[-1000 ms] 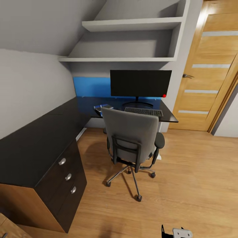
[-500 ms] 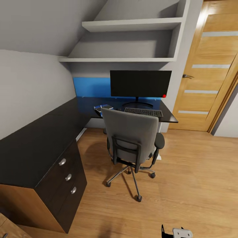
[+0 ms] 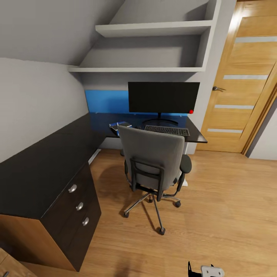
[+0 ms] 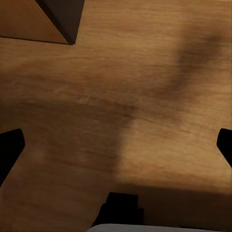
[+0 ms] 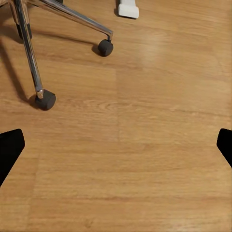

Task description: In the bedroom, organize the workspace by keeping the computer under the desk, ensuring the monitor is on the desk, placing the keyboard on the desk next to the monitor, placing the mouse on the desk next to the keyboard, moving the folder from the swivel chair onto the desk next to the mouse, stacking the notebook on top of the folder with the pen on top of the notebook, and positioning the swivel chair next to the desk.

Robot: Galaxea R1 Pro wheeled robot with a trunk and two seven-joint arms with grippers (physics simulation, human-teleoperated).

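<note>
Warm wooden floor [image 3: 215, 215] fills the near ground and runs back to a pale wooden door [image 3: 246, 77] with a silver handle at the far right. Close on the left stands the desk [image 3: 42, 169], its glossy black top starting above a dark three-drawer unit [image 3: 79, 206] with silver knobs, then running along the grey wall and turning across the far corner under two grey shelves [image 3: 150, 29]. A blue panel [image 3: 105, 100] covers the wall behind the far stretch.

The swivel chair [image 3: 154, 161] stands on the floor in front of that far stretch, its grey back toward the camera and its seat hidden, blocking part of the desk edge. Its metal legs and casters [image 5: 46, 99] show in the right wrist view, with a white desk foot [image 5: 128, 8] beyond. On the desk past the chair, the keyboard [image 3: 167, 130] lies just in front of the monitor [image 3: 163, 97], which stands upright on its round base with a red light at its lower corner. Left of the keyboard, near the chair's shoulder, sits a small bluish thing [image 3: 119, 125], too small to make out.

The left gripper [image 4: 116, 145] hangs over bare floor beside the corner of the drawer unit, fingertips [image 4: 9, 150] spread wide, holding nothing. The right gripper [image 5: 116, 145] likewise has its fingers [image 5: 9, 147] wide apart over the floor, touching nothing
</note>
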